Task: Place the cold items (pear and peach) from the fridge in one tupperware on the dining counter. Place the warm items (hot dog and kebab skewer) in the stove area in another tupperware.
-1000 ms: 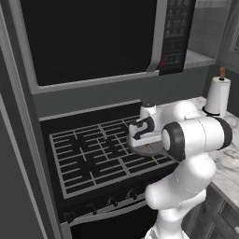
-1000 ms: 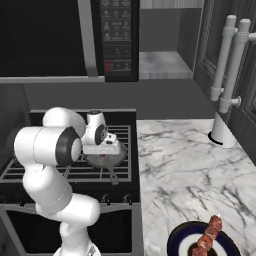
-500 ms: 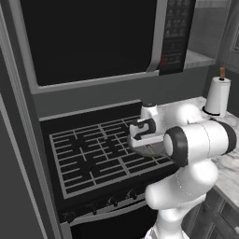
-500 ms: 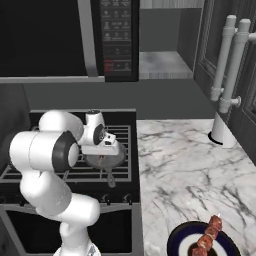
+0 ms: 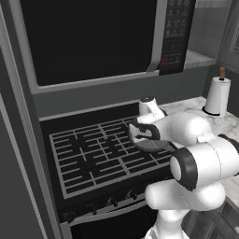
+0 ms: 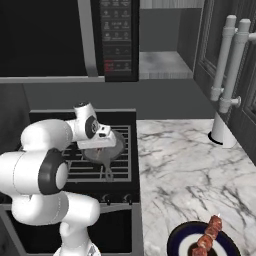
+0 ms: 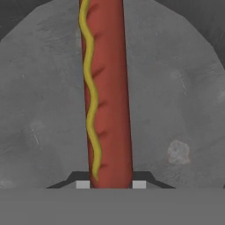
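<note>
As the red-brown hot dog (image 7: 107,92) with its wavy yellow mustard line is seen running straight ahead from between the two dark finger tips, it is judged to be pinched at its near end by the gripper (image 7: 107,184), whose tips are pressed against its two sides. The sausage lies directly beneath the gripper, on the bottom of a round grey metal pan (image 7: 176,101). It is expected to be light, soft and somewhat slippery, rolling easily; a hold nearer its middle would be judged steadier than one at the end, with only moderate squeeze. The pan (image 6: 107,150) is set under the gripper on the black grated stove top (image 5: 88,158). Well off to the gripper's right, a meat kebab skewer (image 6: 207,237) rests on a dark blue plate (image 6: 177,240) on the white marble counter (image 6: 185,170).
</note>
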